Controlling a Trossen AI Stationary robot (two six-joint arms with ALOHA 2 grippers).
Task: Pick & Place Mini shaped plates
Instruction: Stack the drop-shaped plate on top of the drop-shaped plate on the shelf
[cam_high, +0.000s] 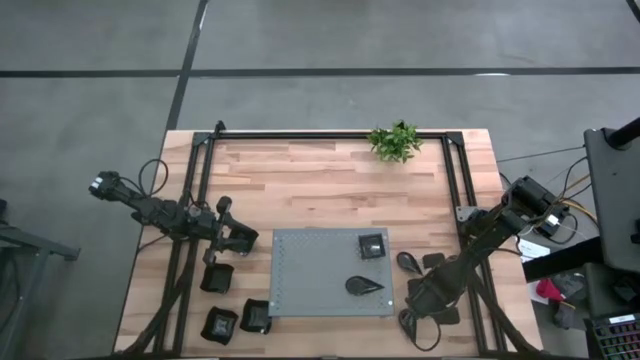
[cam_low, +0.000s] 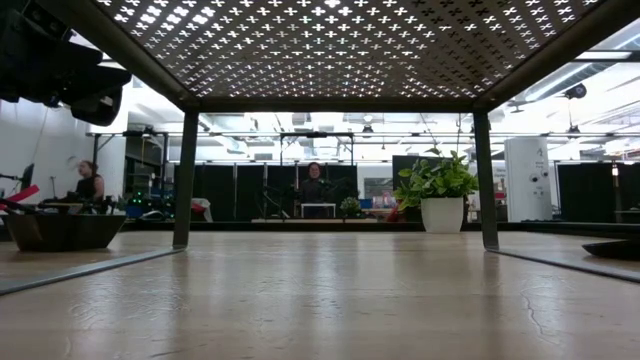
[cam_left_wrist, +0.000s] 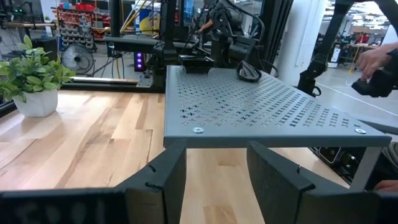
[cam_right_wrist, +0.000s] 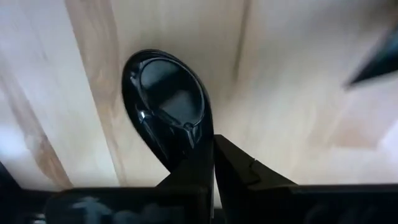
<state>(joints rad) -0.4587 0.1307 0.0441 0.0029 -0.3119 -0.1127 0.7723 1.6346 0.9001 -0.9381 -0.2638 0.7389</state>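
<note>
Right gripper (cam_right_wrist: 213, 163) sits at the 5 o'clock corner of the table, fingers nearly closed on the narrow tip of a teardrop plate (cam_right_wrist: 166, 106) that lies on the wood; in the high view the arm hides little of this plate. Left gripper (cam_left_wrist: 214, 177) waits at 9 o'clock, just beside the grey perforated metal stand, fingers spread and empty. On the stand: one small square plate (cam_high: 371, 245) and one teardrop dish (cam_high: 364, 285). Three more black plates (cam_high: 236, 318) lie off the stand near 7 o'clock — shapes hard to make out. Another teardrop dish near the right arm is mostly in view. Plant (cam_high: 394, 141) at 1 o'clock. No legible writing anywhere.
</note>
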